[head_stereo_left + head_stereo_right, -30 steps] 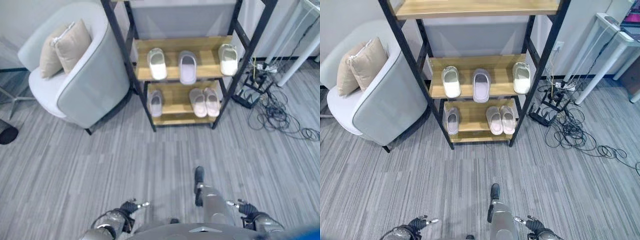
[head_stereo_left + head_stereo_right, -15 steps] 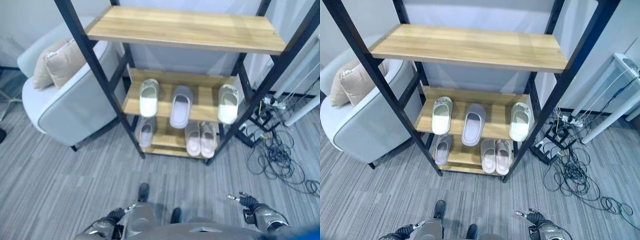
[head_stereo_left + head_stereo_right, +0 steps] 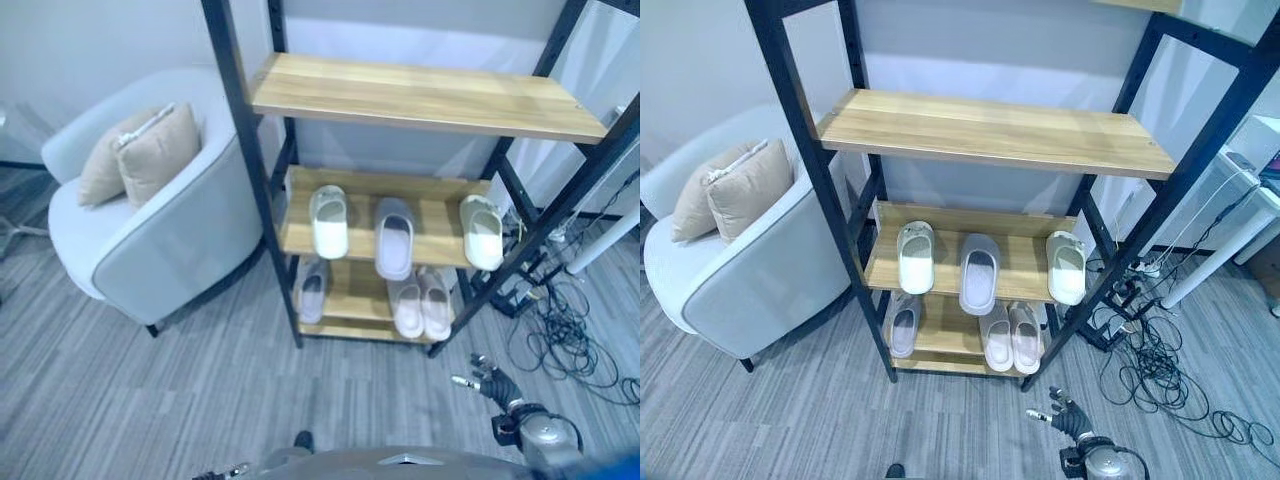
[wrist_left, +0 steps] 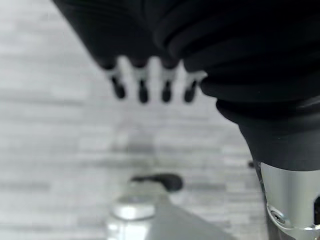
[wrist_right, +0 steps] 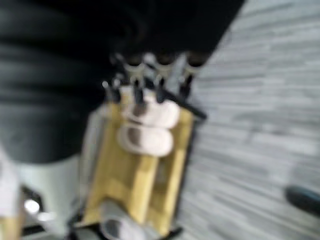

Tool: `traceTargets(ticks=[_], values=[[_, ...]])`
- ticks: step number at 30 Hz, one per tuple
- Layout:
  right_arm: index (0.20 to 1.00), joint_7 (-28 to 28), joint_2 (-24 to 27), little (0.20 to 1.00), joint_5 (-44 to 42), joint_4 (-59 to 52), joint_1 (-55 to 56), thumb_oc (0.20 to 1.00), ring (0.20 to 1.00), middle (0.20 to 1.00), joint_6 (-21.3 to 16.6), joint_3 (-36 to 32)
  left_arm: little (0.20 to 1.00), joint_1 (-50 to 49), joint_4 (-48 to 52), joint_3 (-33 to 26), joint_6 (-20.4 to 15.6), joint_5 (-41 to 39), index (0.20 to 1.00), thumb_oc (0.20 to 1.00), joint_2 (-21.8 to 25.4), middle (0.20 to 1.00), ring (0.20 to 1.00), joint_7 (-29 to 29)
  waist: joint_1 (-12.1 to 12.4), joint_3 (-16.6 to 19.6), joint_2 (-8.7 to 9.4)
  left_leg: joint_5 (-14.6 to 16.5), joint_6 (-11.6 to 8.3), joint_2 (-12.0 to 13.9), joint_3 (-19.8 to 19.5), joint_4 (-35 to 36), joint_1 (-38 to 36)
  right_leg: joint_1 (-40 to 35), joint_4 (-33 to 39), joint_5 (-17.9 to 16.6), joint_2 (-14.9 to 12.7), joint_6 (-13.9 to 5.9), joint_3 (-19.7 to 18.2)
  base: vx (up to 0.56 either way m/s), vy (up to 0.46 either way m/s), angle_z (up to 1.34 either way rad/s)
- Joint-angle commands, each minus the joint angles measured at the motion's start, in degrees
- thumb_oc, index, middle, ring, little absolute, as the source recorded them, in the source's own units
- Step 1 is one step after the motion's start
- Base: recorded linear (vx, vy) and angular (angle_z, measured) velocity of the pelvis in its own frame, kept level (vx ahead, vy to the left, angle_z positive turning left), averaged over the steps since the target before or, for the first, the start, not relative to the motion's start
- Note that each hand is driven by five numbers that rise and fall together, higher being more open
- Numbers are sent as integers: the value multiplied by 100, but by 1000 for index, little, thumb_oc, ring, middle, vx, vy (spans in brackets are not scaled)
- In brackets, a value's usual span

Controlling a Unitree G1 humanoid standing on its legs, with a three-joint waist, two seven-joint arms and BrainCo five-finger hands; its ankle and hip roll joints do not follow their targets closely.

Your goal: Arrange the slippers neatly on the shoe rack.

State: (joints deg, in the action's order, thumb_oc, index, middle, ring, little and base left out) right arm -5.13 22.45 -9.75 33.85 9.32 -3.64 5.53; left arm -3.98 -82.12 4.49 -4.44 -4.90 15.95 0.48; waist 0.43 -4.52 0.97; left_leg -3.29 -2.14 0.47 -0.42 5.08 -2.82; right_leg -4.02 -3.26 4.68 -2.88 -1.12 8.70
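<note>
I'm seeing the camera shifting, rack (image 3: 262,190) standing put. Counting six slippers: three (image 3: 396,236) mid-shelf, three (image 3: 421,304) below. Both hands (image 4: 150,82) (image 3: 487,381) hanging empty, fingers seemingly relaxed.

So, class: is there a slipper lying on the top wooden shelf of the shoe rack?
No, the top shelf is bare wood; the slippers sit lower, such as the grey slipper on the middle shelf.

floor (image 3: 150,400): grey striped carpet | armchair (image 3: 160,230): grey (two beige cushions (image 3: 145,155)) | wall (image 3: 700,70): pale | cables (image 3: 1170,375): tangled, right
</note>
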Motion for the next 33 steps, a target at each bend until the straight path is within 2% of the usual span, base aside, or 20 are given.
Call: traceTargets(ticks=[1,4,9,13,16,18,21,24,28,30,33], values=[[1000,297,340,1000,449,-790,-241,1000,1000,1000,-416,-114,1000,104,149,-37,-123,395,1000,1000,-32,1000,1000,101,19,-63,193,627,64,238,-38,-531,45,140,37,-381,-712,-756,-31,2,72,-3],[1000,478,451,1000,545,-963,-377,1000,1000,1000,-466,-287,1000,128,240,124,-157,504,1000,1000,-104,1000,1000,87,22,-52,156,668,101,194,-30,-565,49,138,26,-395,-748,-775,-27,9,84,5],[1000,992,729,1000,688,-1017,-1205,1000,1000,1000,-517,-523,1000,239,311,590,-169,814,1000,1000,-201,1000,1000,25,103,-67,117,737,163,106,-48,-632,105,150,63,-436,-825,-817,19,10,74,4],[1000,1431,1134,1000,860,-711,-2402,1000,1000,1000,-419,-347,1000,394,339,932,-165,922,1000,1000,-208,1000,1000,20,251,-251,138,762,185,38,-82,-794,393,270,122,-506,-883,-835,79,-39,49,4],[1000,1615,1090,1000,552,-494,-2929,1000,1000,1000,-454,-275,1000,477,316,1093,-180,923,1000,1000,-212,1000,1000,48,321,-372,144,767,185,10,-114,-929,615,374,143,-544,-908,-827,105,-81,25,6],[1000,1743,1138,1000,72,223,-3828,1000,1000,1000,-493,-30,1000,644,296,1280,-191,749,1000,1000,-190,1000,1000,63,437,-599,140,747,173,-49,-176,-1143,1026,612,128,-595,-937,-810,110,-133,33,-2],[1000,1800,1325,1000,-71,675,-4449,1000,1000,1000,-465,161,1000,760,309,1375,-197,646,1000,1000,-182,1000,1000,78,486,-728,129,729,165,-85,-220,-1255,1276,797,89,-632,-955,-800,111,-101,30,7],[1000,1867,1708,1000,-183,1449,-5539,1000,1000,1000,-380,563,1000,959,348,1550,-246,529,1000,1000,-152,1000,1000,158,538,-961,81,678,144,-155,-275,-1400,1688,1147,7,-693,-993,-779,82,-59,47,17],[1000,1793,1863,1000,-395,2084,-6103,1000,1000,1000,-338,811,1000,1065,393,1620,-296,299,1000,1000,-171,1000,1000,157,579,-1083,36,652,135,-189,-304,-1452,1879,1311,-27,-718,-1023,-778,65,-7,45,6],[1000,1760,1928,1000,-546,2379,-6339,1000,1000,1000,-342,945,1000,1148,560,1600,-357,-62,1000,1000,-161,1000,1000,191,620,-1178,-12,618,124,-233,-357,-1482,2043,1437,-51,-732,-1039,-771,72,26,43,6],[1000,1612,2044,1000,-518,2839,-6720,1000,1000,1000,-313,1299,1000,1099,365,1647,-335,33,1000,1000,-212,1000,1000,219,687,-1289,-19,585,98,-280,-418,-1512,2225,1569,-49,-764,-1073,-779,106,45,27,13]])
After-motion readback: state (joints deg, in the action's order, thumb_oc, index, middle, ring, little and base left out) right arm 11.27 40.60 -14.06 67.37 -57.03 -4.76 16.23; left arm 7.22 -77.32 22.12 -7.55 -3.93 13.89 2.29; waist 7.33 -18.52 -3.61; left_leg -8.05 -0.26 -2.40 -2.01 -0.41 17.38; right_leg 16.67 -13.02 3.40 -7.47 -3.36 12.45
